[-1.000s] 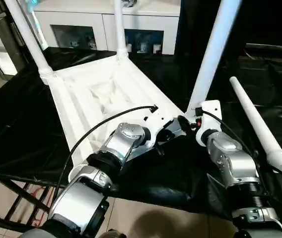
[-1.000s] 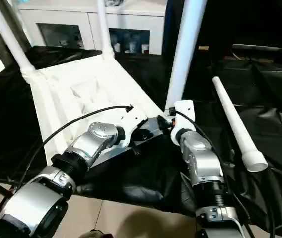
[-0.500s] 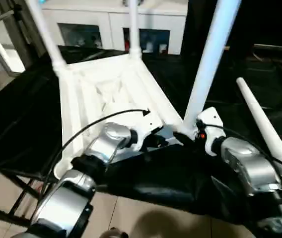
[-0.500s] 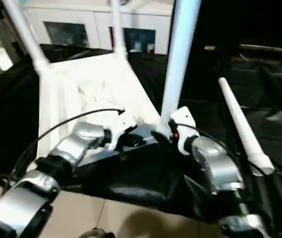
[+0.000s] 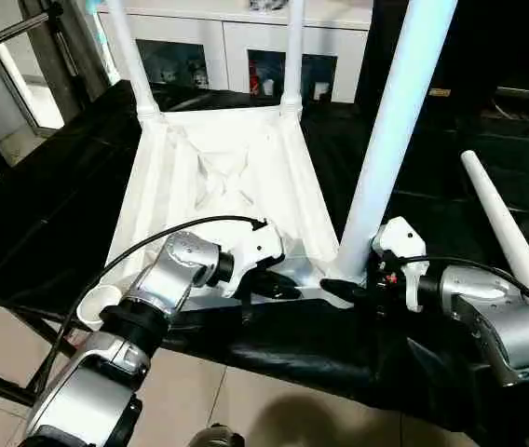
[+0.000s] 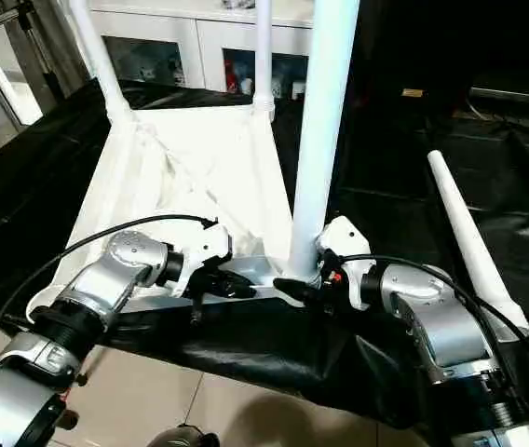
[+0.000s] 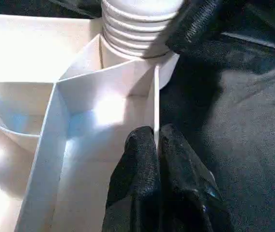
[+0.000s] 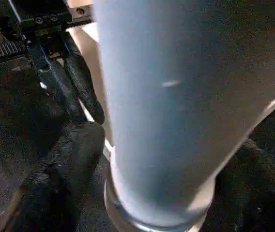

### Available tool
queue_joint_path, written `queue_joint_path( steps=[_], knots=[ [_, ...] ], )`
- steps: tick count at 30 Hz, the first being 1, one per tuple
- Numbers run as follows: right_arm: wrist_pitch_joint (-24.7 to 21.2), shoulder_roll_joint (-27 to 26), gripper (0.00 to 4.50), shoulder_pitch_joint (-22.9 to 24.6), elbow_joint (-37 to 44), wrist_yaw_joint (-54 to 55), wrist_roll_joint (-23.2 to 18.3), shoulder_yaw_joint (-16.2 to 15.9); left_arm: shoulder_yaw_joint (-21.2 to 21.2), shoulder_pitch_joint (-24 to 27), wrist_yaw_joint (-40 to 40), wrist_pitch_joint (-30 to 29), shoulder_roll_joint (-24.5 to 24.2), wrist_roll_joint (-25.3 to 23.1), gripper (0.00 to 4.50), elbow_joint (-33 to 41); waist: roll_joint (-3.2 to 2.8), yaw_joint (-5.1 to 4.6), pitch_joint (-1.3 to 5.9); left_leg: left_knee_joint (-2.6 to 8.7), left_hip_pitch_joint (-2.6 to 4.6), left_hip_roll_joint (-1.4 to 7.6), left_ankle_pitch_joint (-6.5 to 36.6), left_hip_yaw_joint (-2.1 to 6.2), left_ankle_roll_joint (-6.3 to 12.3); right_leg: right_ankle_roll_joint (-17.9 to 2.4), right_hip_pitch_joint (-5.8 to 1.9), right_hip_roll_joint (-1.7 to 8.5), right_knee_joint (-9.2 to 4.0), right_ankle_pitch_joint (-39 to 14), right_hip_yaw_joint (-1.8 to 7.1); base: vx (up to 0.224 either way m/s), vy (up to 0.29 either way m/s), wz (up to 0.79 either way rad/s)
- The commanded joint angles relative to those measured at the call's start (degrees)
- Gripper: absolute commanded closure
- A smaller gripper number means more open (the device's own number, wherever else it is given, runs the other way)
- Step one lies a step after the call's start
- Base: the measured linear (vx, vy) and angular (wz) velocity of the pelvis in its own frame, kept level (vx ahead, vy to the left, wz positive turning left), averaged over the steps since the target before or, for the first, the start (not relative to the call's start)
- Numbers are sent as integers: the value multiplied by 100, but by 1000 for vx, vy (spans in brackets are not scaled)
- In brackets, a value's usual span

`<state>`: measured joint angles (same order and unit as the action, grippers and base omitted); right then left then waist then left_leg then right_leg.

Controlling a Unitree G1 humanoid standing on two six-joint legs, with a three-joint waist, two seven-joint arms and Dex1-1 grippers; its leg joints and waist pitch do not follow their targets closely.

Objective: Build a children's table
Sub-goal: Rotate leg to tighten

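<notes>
The left tool (image 5: 278, 287) is pressed together on the thin near wall of the children's table (image 5: 218, 177), which lies upside down on the black-draped counter (image 5: 41, 214); the left wrist view shows its fingers (image 7: 142, 164) pinching that rim beside the ribbed corner socket. The right tool (image 5: 353, 287) stands spread around the foot of the near right leg (image 5: 390, 140), one finger (image 8: 65, 169) on each side of the tube where it enters the socket, though whether the fingers press the tube cannot be told. Two more legs rise from the far corners at about 11 and 12 o'clock, and the near left socket (image 5: 97, 305) at 8 o'clock is empty. A loose leg (image 5: 507, 228) lies on the cloth at 3 o'clock, well apart from the top. A white glass-door cabinet (image 5: 246, 47) stands behind at 12 o'clock. Compared with a second ago, the head camera has swung, so the tabletop sits squarer in view, and the right forearm now reaches in more from the side.
</notes>
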<state>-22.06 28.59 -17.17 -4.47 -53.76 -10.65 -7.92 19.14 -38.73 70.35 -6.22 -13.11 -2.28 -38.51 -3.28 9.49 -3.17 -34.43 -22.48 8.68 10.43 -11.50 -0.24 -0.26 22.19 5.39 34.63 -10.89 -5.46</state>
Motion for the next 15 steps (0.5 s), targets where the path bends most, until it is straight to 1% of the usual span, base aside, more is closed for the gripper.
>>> queue_joint_path(
  steps=[1, 2, 4, 5, 7, 9, 10, 11, 12, 13, 14, 15],
  knots=[
    [-2, -61, 132, 36, 123, -146, -51, -159, 71, -61, 142, 31, 46, 123, 450, 299, 98, -23, 415, 425, 147, 566, 1063, 266, 259, -1353, -219, 571, -371, -842, 374, 0, 0, 0],
    [-10, -69, 132, 36, 114, -155, -48, -160, 66, -59, 136, 27, 42, 113, 450, 304, 99, -21, 416, 422, 145, 564, 1048, 264, 270, -1356, -221, 569, -369, -829, 373, 0, 0, 0],
    [-40, -90, 150, 42, 91, -113, -52, -164, 57, -61, 91, 32, 50, 94, 450, 283, 89, -17, 415, 426, 154, 572, 1070, 267, 269, -1351, -214, 565, -372, -869, 369, 0, 0, 0],
    [-47, -93, 165, 44, 87, -103, -54, -165, 55, -62, 82, 35, 52, 91, 450, 277, 92, -20, 413, 429, 151, 569, 1095, 268, 259, -1349, -216, 563, -372, -892, 370, 0, 0, 0],
    [-68, -107, 169, 66, 84, -51, -48, -176, 52, -67, 41, 37, 66, 77, 450, 251, 96, -15, 416, 425, 153, 565, 1099, 266, 246, -1341, -220, 569, -376, -914, 371, 0, 0, 0],
    [-275, -219, 182, 160, 64, 216, -2, -184, -6, -102, -215, -9, 157, 36, 450, 147, 98, -20, 410, 433, 151, 568, 1123, 272, 236, -1326, -217, 566, -383, -971, 371, 0, 0, 0],
    [-281, -228, 186, 164, 59, 235, 3, -184, -11, -105, -230, -15, 164, 36, 450, 140, 101, -21, 407, 434, 151, 569, 1134, 272, 226, -1313, -216, 571, -391, -1001, 375, 0, 0, 0],
    [-403, -476, 187, 169, -103, 661, 58, -88, -104, -170, -554, -112, 297, 18, 450, -10, 95, -24, 402, 439, 152, 569, 1165, 274, 203, -1312, -210, 570, -391, -1047, 376, 0, 0, 0],
    [-417, -663, 188, 149, -240, 977, 101, -2, -151, -221, -758, -173, 380, -4, 450, -118, 99, -44, 384, 457, 159, 558, 1289, 281, 132, -1289, -203, 567, -418, -1238, 371, 0, 0, 0],
    [-421, -784, 188, 133, -329, 1176, 127, 55, -177, -253, -885, -209, 430, -21, 450, -186, 103, -69, 370, 467, 171, 546, 1465, 285, 41, -1235, -193, 585, -465, -1544, 372, 0, 0, 0],
    [-441, -923, 188, 102, -441, 1424, 162, 125, -197, -293, -1024, -255, 485, -47, 450, -262, 108, -83, 357, 476, 180, 542, 1574, 290, -11, -1190, -188, 589, -490, -1732, 371, 0, 0, 0],
    [-486, -1066, 189, 65, -559, 1686, 193, 203, -221, -343, -1195, -290, 547, -77, 450, -346, 110, -110, 350, 487, 202, 531, 1725, 303, -92, -1105, -184, 598, -528, -2015, 369, 0, 0, 0]
  ],
)
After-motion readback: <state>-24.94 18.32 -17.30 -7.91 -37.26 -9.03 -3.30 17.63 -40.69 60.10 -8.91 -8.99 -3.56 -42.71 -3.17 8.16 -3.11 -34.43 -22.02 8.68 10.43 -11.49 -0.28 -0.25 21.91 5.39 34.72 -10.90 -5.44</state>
